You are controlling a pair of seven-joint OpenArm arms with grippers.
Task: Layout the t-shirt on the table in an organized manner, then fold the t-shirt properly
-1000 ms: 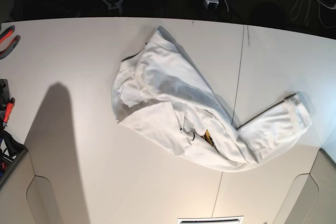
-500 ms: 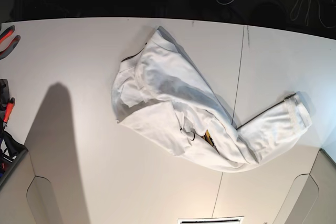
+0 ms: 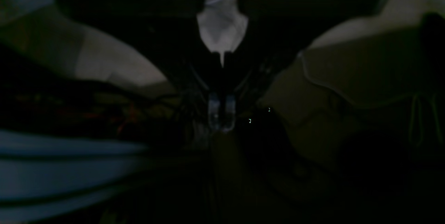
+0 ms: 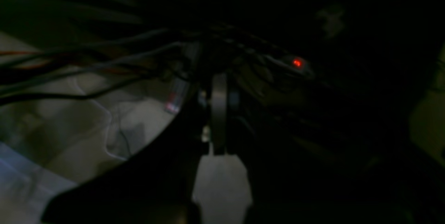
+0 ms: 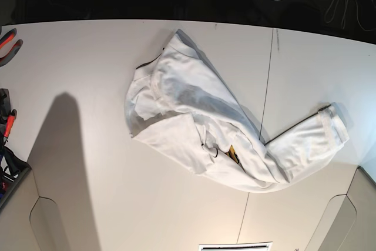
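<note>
Over the last second both my arms have drawn up and back past the far edge of the wide white counter (image 5: 76, 63), so nothing has been laid out yet. My right gripper (image 4: 217, 112) and my left gripper (image 3: 221, 111) are both closed on nothing. The crumpled white fabric t-shirt (image 5: 200, 116) lies mid-counter, well apart from both.
</note>
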